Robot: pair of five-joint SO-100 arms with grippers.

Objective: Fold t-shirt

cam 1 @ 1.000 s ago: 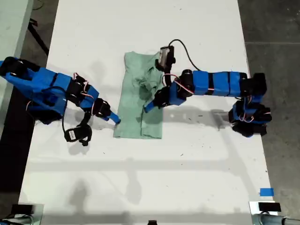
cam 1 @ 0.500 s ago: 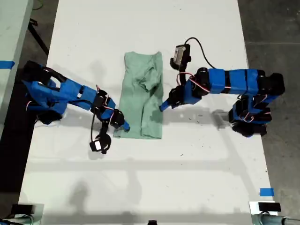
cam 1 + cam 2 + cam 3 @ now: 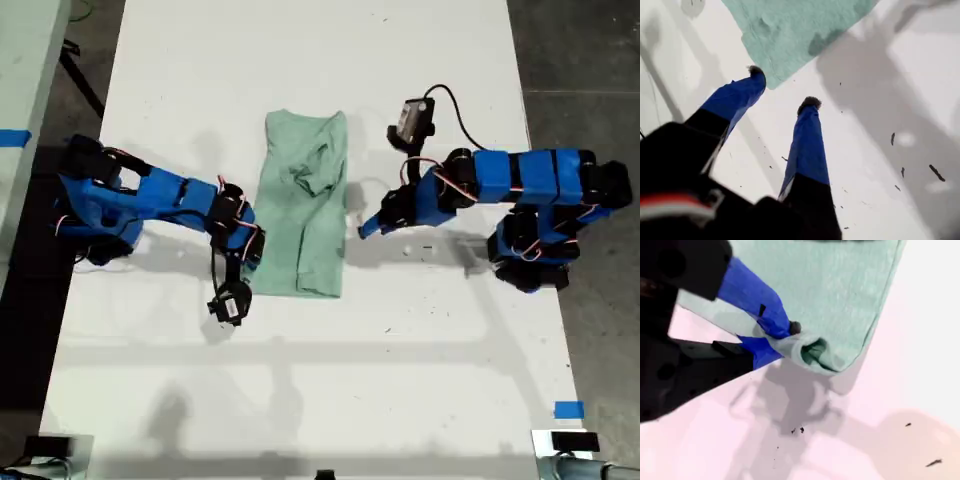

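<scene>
Mint t-shirt (image 3: 840, 290) edge pinched by my second claw (image 3: 785, 337).

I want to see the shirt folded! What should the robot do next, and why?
Probably lift: my second gripper is shut on a bottom corner of the t-shirt, so raising and carrying it over the cloth would start a fold. My first gripper is open, off the shirt.

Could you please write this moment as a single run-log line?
task: fold t-shirt | t-shirt: folded lengthwise on table | my second gripper: shut on t-shirt corner | my first gripper: open, clear of cloth
</scene>
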